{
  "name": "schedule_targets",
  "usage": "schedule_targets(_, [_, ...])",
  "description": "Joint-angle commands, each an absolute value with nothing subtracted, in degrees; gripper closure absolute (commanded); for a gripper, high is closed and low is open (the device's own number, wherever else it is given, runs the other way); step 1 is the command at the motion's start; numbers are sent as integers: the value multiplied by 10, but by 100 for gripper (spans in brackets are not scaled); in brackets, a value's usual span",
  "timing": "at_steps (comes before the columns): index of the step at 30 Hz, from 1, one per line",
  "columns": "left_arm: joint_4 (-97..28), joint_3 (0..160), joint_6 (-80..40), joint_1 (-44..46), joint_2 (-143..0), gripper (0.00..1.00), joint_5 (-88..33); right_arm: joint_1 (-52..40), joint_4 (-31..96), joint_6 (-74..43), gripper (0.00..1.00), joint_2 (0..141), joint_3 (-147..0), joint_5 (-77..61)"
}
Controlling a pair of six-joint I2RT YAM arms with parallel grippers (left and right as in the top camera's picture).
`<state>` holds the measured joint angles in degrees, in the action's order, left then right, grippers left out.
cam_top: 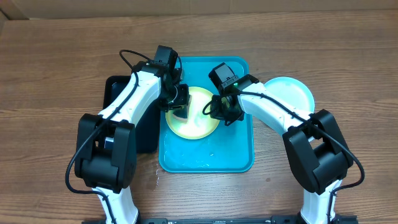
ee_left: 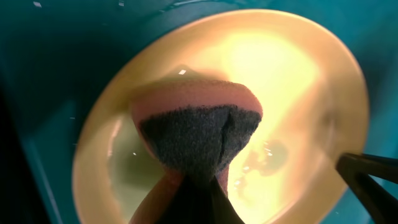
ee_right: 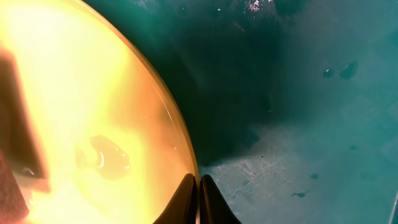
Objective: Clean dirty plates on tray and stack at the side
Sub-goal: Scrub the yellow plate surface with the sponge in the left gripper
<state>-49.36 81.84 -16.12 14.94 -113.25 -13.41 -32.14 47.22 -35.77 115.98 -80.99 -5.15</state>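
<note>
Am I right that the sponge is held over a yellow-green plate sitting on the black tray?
Not quite: the overhead view shows the yellow-green plate sitting on the turquoise tray, not the black tray beside it. The sponge is indeed held over it.

We look down on a brown wooden table (cam_top: 50,56), spreading wide on every side of the left gripper (cam_top: 179,107) and right gripper (cam_top: 219,112), long plank grain running crosswise, soft even light overhead
</note>
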Motion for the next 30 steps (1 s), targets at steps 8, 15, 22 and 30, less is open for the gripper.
schedule_targets(8, [-438, 761, -181, 148, -1130, 96, -90, -331, 468, -356, 96, 1161, -809, -50])
schedule_targets(15, [-382, 704, -182, 159, -1131, 96, -156, -331, 467, -356, 96, 1161, -809, -50])
schedule_targets(22, [-344, 711, -180, 158, -1131, 96, -310, -331, 468, -356, 96, 1161, -809, -50])
schedule_targets(30, [-382, 776, -180, 150, -1097, 96, -339, -331, 468, -356, 96, 1161, -809, -50])
